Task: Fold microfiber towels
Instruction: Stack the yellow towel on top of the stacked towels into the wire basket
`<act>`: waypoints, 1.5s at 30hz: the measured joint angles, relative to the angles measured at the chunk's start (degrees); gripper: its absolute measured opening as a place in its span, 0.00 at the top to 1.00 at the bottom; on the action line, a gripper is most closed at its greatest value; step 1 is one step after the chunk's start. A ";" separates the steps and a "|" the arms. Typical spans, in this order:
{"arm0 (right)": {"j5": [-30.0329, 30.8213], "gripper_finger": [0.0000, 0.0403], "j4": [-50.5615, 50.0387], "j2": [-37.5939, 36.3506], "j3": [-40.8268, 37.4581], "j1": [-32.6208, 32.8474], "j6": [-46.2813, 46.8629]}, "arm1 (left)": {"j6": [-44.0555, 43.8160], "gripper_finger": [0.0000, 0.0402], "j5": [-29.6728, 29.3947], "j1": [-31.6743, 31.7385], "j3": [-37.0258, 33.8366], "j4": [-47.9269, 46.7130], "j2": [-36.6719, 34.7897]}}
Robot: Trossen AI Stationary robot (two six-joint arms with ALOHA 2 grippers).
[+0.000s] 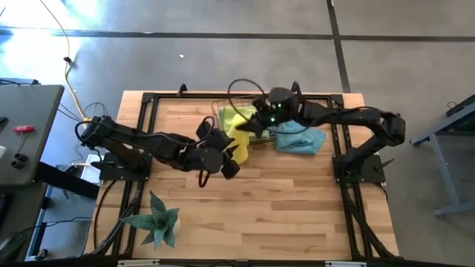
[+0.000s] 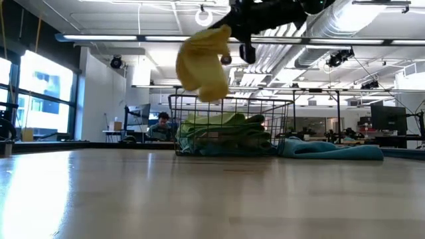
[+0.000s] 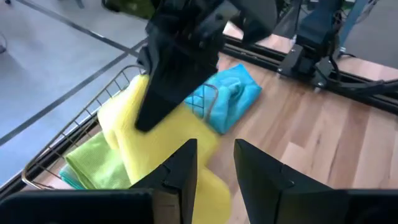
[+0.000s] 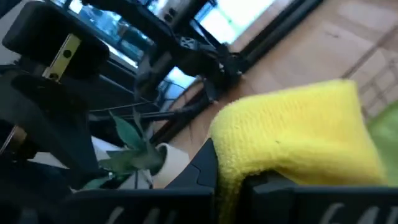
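Yellow towel (image 2: pixel 206 63), plush and bunched, hangs pinched in the right gripper (image 1: pixel 251 126) above the wire basket (image 2: pixel 229 126) near the tabletop's far edge. Left gripper (image 3: pixel 216 163) hovers nearby, jaws parted, empty. No legible writing.

Two matte black jointed arms, black cables looped above; right arm (image 1: pixel 349 119) wrist shows green light; left arm (image 1: pixel 141 142) chunky.

Bright daylight, window glare, wrist views blurred.
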 joint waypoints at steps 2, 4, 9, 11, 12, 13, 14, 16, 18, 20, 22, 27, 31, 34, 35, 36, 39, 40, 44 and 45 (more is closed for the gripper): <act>-0.34 1.00 -0.15 1.01 2.28 -1.00 -0.16 | -0.15 0.76 0.08 0.30 0.02 -0.15 0.23; -0.22 1.00 0.29 2.30 4.39 -2.17 -1.01 | 0.07 0.76 0.14 0.73 -0.10 -0.72 0.48; -0.57 1.00 -1.40 8.17 11.23 -4.25 -3.80 | 2.23 0.76 0.38 1.80 0.00 -0.68 0.44; -0.64 1.00 -1.59 11.24 13.96 -4.85 -5.14 | 4.39 0.76 0.87 2.48 -0.02 -0.80 0.33; -0.86 1.00 -3.85 12.38 14.83 -5.34 -5.84 | 5.54 0.76 0.99 2.64 0.00 -0.53 0.13; -1.02 1.00 -4.37 13.86 16.08 -5.77 -6.29 | 6.23 0.76 1.04 3.17 0.04 -0.36 -0.08; -0.67 1.00 -4.46 15.01 16.96 -6.31 -6.66 | 7.08 0.76 1.25 3.67 0.01 -0.63 -0.53; -0.65 1.00 -8.89 15.56 17.29 -7.64 -8.01 | 8.72 0.76 1.33 4.28 0.03 -1.02 -1.45; 0.32 1.00 -12.66 15.62 17.17 -8.90 -10.18 | 9.03 0.76 1.18 5.27 0.02 -2.65 -2.60; 1.18 1.00 -19.47 15.01 16.00 -10.25 -12.24 | 8.90 0.76 1.16 5.97 0.09 -3.41 -3.37; 1.45 1.00 -24.66 15.02 15.32 -11.54 -14.68 | 8.85 0.76 1.23 6.44 0.00 -4.32 -4.31; 6.88 1.00 -31.02 15.06 13.20 -13.15 -18.60 | 11.48 0.76 0.68 7.31 0.00 -4.00 -5.15; 8.71 1.00 -34.36 15.13 12.44 -14.00 -19.77 | 12.00 0.76 0.39 7.87 0.02 -3.54 -5.40; 8.76 1.00 -37.44 15.13 12.44 -14.26 -21.85 | 12.02 0.76 0.39 8.08 0.02 -3.61 -5.33; 8.77 1.00 -38.01 15.13 12.44 -14.28 -22.31 | 12.02 0.76 0.39 8.10 0.02 -3.62 -5.33; 8.80 1.00 -38.51 15.13 12.44 -14.28 -22.76 | 12.02 0.76 0.39 8.10 0.02 -3.62 -5.33; 8.80 1.00 -38.52 15.13 12.40 -14.24 -24.67 | 12.02 0.76 0.42 8.10 0.02 -3.62 -5.33; 8.80 0.99 -38.19 15.13 12.40 -14.22 -24.78 | 12.02 0.76 0.42 8.10 0.02 -3.61 -5.33; 8.80 0.91 -38.07 15.13 13.14 -14.23 -26.44 | 12.04 0.76 0.37 8.11 0.02 -3.62 -5.33; 8.79 0.88 -38.11 15.11 13.54 -14.34 -27.12 | 12.08 0.76 0.37 8.21 0.02 -3.62 -5.33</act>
